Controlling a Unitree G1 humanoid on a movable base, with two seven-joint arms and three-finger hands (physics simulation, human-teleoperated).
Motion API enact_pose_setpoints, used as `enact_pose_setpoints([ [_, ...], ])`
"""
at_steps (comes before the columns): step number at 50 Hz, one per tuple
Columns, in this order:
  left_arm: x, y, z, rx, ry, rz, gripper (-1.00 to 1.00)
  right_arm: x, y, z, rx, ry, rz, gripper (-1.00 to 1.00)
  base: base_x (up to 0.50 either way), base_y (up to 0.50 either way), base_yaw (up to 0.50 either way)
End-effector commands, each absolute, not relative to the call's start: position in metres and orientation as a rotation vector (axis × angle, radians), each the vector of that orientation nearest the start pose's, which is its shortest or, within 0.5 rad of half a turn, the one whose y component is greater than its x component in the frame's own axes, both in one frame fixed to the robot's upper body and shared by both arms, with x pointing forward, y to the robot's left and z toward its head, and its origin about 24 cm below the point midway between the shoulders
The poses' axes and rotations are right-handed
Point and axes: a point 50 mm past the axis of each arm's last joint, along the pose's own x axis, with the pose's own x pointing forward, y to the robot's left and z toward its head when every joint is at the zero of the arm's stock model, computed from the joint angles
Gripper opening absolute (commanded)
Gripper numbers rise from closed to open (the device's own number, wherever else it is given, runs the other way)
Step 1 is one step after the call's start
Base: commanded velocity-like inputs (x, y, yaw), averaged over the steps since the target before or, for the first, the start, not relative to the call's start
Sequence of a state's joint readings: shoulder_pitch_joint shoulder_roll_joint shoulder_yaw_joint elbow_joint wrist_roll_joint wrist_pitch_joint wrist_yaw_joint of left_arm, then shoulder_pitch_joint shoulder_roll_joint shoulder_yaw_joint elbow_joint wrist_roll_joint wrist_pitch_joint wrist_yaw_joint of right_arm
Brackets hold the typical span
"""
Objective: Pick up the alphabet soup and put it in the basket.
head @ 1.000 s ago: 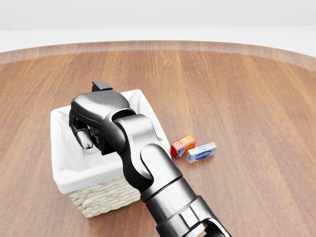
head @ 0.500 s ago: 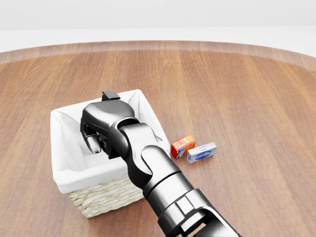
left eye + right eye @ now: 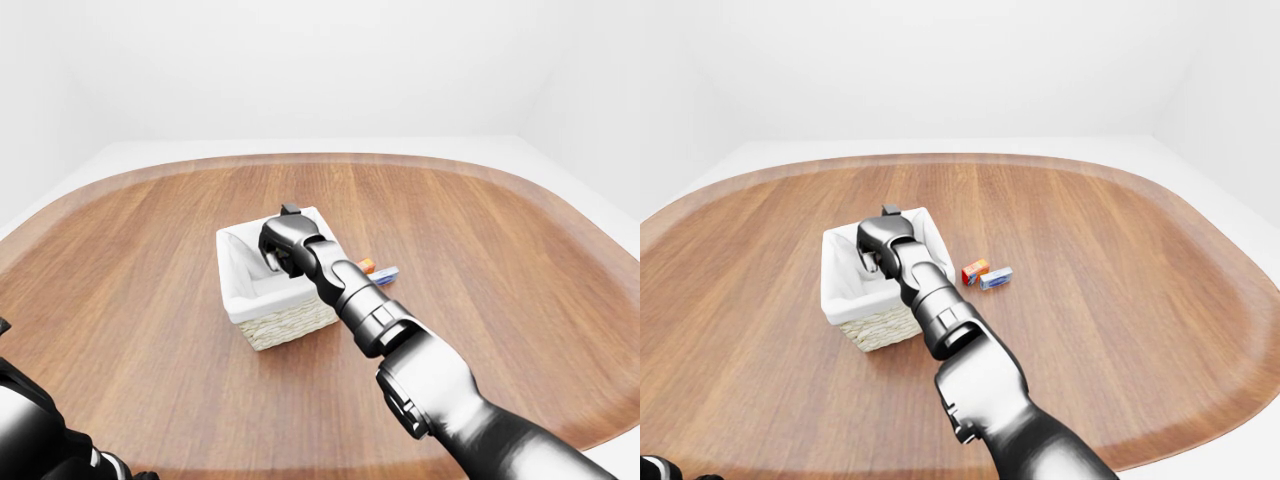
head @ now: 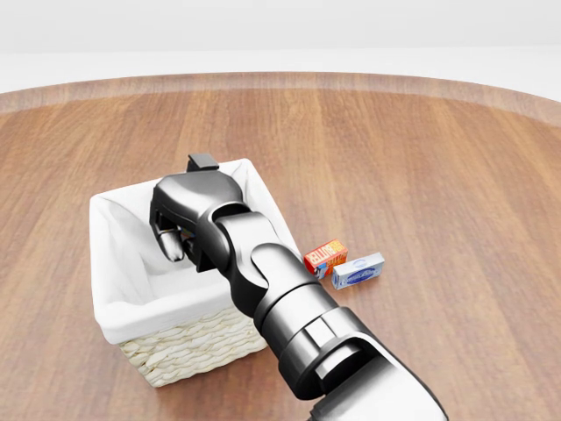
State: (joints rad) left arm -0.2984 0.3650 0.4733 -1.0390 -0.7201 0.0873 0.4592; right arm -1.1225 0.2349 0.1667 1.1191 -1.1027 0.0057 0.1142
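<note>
A white-lined wicker basket [image 4: 103,263] stands on the wooden table, left of centre in the head view. My right hand [image 4: 178,237] reaches down inside it from above, near its middle, with the dark arm covering much of the opening. Its fingers [image 4: 170,247] curl inward around the alphabet soup can, which is almost wholly hidden by the hand; only a small coloured sliver shows between fingers and palm. The left hand is out of view; only part of the left arm [image 3: 35,435] shows at the bottom left of the left-eye view.
Just right of the basket lie a small red-orange box [image 4: 324,258] and a blue-and-white box [image 4: 358,271]. The round wooden table [image 3: 1120,270] spreads widely about them, with white floor and walls beyond its rim.
My right hand has shifted to the right inside the basket, and the forearm has swung in closer to the camera. Basket and boxes have stayed put.
</note>
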Motion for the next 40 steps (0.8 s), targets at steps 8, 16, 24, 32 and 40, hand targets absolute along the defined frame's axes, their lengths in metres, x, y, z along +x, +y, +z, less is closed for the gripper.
enact_pose_setpoints([
  [8, 0.1351, 0.2151, 0.3034, -0.379, -1.231, 0.147, 1.0, 0.373, 0.0463, 0.1378, -1.277, -0.213, 0.559, -0.96, 0.0, 0.0, 0.0],
  [16, 0.1357, 0.2147, 0.303, -0.378, -1.228, 0.146, 1.0, 0.3744, 0.0461, 0.1407, -1.281, -0.219, 0.553, -0.95, 0.0, 0.0, 0.0],
  [24, 0.1354, 0.2144, 0.3031, -0.376, -1.229, 0.145, 1.0, 0.3753, 0.0451, 0.1411, -1.284, -0.22, 0.544, -0.95, 0.0, 0.0, 0.0],
  [32, 0.135, 0.2144, 0.3033, -0.38, -1.232, 0.143, 1.0, 0.3765, 0.0454, 0.1453, -1.273, -0.217, 0.531, -0.95, 0.0, 0.0, 0.0],
  [40, 0.1361, 0.2146, 0.3027, -0.374, -1.226, 0.145, 1.0, 0.377, 0.0443, 0.1439, -1.282, -0.211, 0.515, 1.0, 0.0, 0.0, 0.0],
])
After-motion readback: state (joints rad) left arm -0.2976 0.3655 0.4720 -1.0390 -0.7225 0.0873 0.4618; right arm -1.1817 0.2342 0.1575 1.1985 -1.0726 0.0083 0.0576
